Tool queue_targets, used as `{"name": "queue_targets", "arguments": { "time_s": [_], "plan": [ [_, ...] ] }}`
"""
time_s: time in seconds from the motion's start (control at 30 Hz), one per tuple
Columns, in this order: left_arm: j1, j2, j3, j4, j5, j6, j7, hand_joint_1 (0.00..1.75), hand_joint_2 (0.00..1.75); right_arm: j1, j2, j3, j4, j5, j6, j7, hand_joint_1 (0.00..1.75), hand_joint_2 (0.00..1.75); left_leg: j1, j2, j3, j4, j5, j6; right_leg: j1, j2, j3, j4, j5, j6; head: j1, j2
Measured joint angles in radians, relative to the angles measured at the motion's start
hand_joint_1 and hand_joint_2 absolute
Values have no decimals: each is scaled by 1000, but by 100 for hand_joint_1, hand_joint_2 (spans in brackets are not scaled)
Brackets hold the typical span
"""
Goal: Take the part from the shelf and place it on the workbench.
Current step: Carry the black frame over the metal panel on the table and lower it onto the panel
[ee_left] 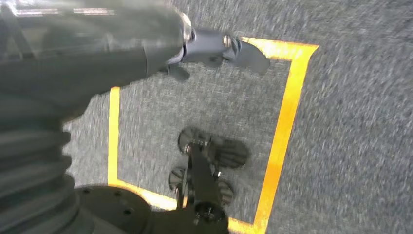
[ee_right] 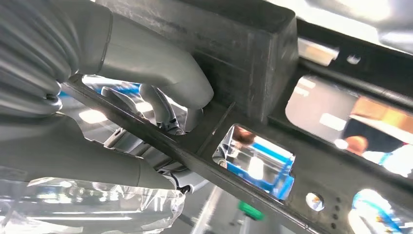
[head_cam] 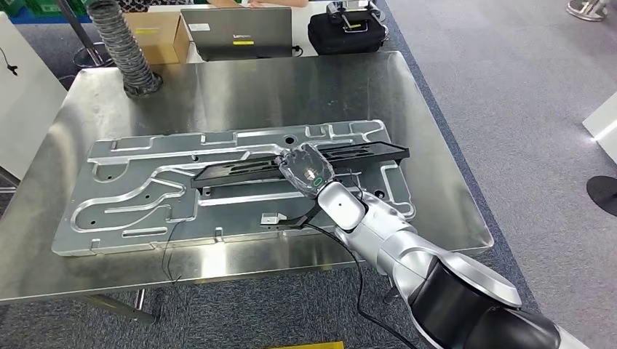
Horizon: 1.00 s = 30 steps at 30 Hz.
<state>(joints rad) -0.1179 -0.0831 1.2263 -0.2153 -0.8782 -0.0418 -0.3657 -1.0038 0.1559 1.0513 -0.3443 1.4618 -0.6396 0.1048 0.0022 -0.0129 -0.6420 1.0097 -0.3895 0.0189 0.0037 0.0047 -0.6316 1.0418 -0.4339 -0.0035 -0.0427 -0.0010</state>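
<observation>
R hand (head_cam: 306, 169) is closed round the long black part (head_cam: 240, 171), thumb (ee_right: 160, 63) on one side of a thin black rib and darker fingers (ee_right: 163, 114) curled on the other, clear plastic wrap over the back of the hand. Part lies lengthwise over the big grey metal plate (head_cam: 124, 200) w/ routed grooves, which sits flat on the steel surface (head_cam: 240, 91); can't tell if the part is touching the plate or just above it. L hand (ee_left: 229, 48) hangs over grey carpet w/ a yellow tape square (ee_left: 285, 122); picture's blurred, nothing in it, fingers look stretched out. At the far edge of the surface: a ribbed grey hose (head_cam: 125, 45); beyond it a cardboard box (head_cam: 161, 33), a laptop (head_cam: 236, 30) and a black bag (head_cam: 345, 29).
</observation>
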Motion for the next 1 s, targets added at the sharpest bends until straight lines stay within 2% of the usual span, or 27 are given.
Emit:
{"name": "queue_targets", "arguments": {
  "time_s": [0.03,0.13,0.17,0.2,0.3,0.33,0.37,0.4,0.47,0.5,0.53,0.63,0.67,0.7,0.73,0.8,0.83,0.87,0.9,0.97,1.0],
  "plan": [
    [-2,-2,0,0,1,0,0,0,175,3,2,-8,3,-10,-4,-2,0,0,-1,1,0,1,-2,-4,3,-1,8,-23,7,-4,0,0],
    [-5,-3,-1,1,4,-1,0,0,175,25,6,-37,12,-40,-18,-13,0,0,-1,4,5,2,-8,-18,1,-1,18,-37,8,-12,0,0],
    [-5,-3,-1,1,5,0,0,0,175,31,8,-47,15,-49,-22,-18,0,0,-1,5,1,17,-21,-23,-2,-2,23,-42,10,-16,0,0],
    [-6,-3,-1,1,5,0,0,0,175,36,9,-55,17,-56,-25,-21,0,0,0,5,-13,52,-43,-29,-6,-3,29,-48,12,-20,0,0],
    [-6,-4,-1,1,5,2,1,0,175,50,11,-75,25,-71,-33,-29,0,0,9,6,-95,240,-133,-42,-9,-4,33,-50,12,-24,0,0],
    [-6,-4,-1,1,5,3,2,0,175,57,12,-80,27,-74,-34,-32,0,0,13,7,-113,278,-142,-46,-9,-4,34,-49,11,-24,0,0],
    [-5,-4,-1,1,6,3,3,0,131,64,12,-85,29,-78,-35,-36,0,0,16,7,-111,277,-132,-49,-10,-3,35,-47,9,-22,0,0],
    [-6,-4,-1,1,7,3,3,0,87,69,12,-90,30,-83,-35,-40,0,0,19,7,-89,235,-104,-52,-12,-3,36,-44,7,-19,0,0],
    [-7,-4,-1,1,8,3,0,0,0,73,12,-101,32,-97,-40,-49,0,0,24,8,-17,98,-46,-55,-13,-1,36,-34,-2,-9,0,0],
    [-9,-5,-1,1,8,3,-2,0,0,73,12,-109,32,-108,-43,-55,0,0,24,7,9,48,-33,-52,-11,1,34,-29,-5,-3,0,0],
    [-9,-6,-2,1,8,3,-4,0,0,74,13,-118,32,-122,-46,-64,0,0,23,6,23,22,-30,-47,-9,1,33,-25,-8,3,0,0],
    [-9,-8,-2,1,10,3,-6,0,0,78,16,-157,26,-183,-50,-107,0,0,20,4,25,15,-32,-24,-11,2,32,-23,-11,17,0,0],
    [-9,-9,-2,1,11,3,-6,0,0,79,17,-174,22,-202,-51,-121,0,0,20,4,26,13,-30,-18,-13,1,28,-11,-21,22,0,0],
    [-10,-9,-2,1,11,3,-6,0,0,79,17,-191,18,-220,-52,-136,0,0,21,5,27,11,-29,-12,-14,0,14,20,-42,26,0,0],
    [-11,-10,-2,1,12,3,-6,0,0,81,17,-208,13,-242,-53,-161,0,0,21,5,27,9,-28,-8,-16,0,-10,73,-72,30,0,0],
    [-11,-10,-1,1,14,1,-5,0,0,95,17,-255,-13,-307,-55,-249,0,0,19,6,27,10,-29,-4,-16,0,-75,210,-133,33,0,0],
    [-11,-10,-1,1,15,-1,-4,0,0,111,18,-297,-44,-347,-55,-320,0,0,17,6,27,10,-30,-3,-16,0,-98,256,-145,32,0,0],
    [-11,-10,-2,1,15,-4,-2,0,0,129,19,-350,-86,-383,-56,-399,0,0,16,5,28,10,-30,-3,-16,0,-104,266,-137,30,0,0],
    [-12,-10,-2,1,15,-8,0,0,0,146,22,-416,-138,-417,-56,-485,0,0,15,4,29,10,-30,-3,-15,0,-91,237,-112,25,0,0],
    [-13,-11,-3,1,15,-17,3,0,0,167,31,-557,-247,-486,-58,-642,0,0,12,3,32,10,-31,-4,-10,-1,-24,96,-43,11,0,0],
    [-14,-13,-3,1,16,-21,4,0,0,174,35,-621,-302,-531,-59,-699,0,0,9,2,32,11,-32,-6,-7,-2,5,34,-20,6,0,0]
  ]
}}
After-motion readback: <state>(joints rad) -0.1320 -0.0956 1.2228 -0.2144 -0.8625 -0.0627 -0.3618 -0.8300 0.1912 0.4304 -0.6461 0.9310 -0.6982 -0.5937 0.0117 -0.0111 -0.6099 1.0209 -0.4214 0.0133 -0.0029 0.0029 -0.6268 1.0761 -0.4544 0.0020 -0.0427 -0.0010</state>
